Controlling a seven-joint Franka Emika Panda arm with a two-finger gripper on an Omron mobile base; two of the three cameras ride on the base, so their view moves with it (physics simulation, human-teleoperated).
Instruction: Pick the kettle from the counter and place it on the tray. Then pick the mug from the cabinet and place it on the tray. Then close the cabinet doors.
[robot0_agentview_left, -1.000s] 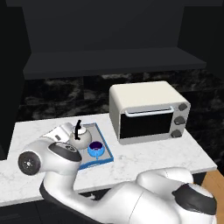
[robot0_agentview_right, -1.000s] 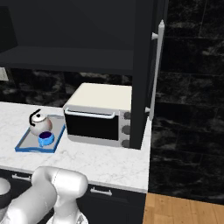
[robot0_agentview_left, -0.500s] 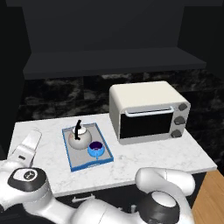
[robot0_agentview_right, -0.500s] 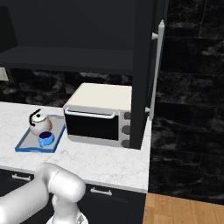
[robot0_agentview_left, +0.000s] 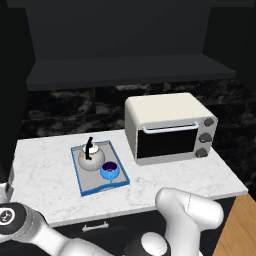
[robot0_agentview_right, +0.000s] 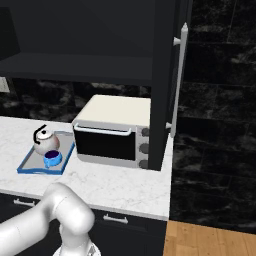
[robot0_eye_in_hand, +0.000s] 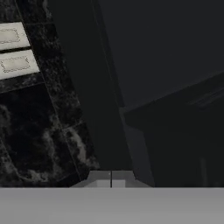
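**Tray loaded; cabinet doors pending**

1. Gripper (robot0_eye_in_hand: 111, 179): fingertips pressed together, clenched on nothing, at 6 o'clock in the hand view. It faces a dark cabinet panel edge, judged as lining up to push a door. Since a second ago the arm has swung off the counter toward the left, uncovering the tray.

2. Counter (robot0_agentview_left: 45, 165): white marble, bearing tray and toaster oven.

3. Tray (robot0_agentview_left: 77, 170): blue rim, at 9 o'clock of the toaster oven (robot0_agentview_left: 167, 127). Unmoved.

4. Mug (robot0_agentview_left: 109, 171): blue, on the tray, at 5 o'clock of the kettle, just beside it. Placement done.

5. Kettle (robot0_agentview_left: 91, 158): white, upright on the tray, black handle up. Placement done.

6. Cabinet (robot0_agentview_left: 125, 70): dark shelf above the counter.

7. Cabinet doors (robot0_agentview_right: 165, 85): right door stands open edge-on, silver handle (robot0_agentview_right: 178, 75) outward; closing remains.
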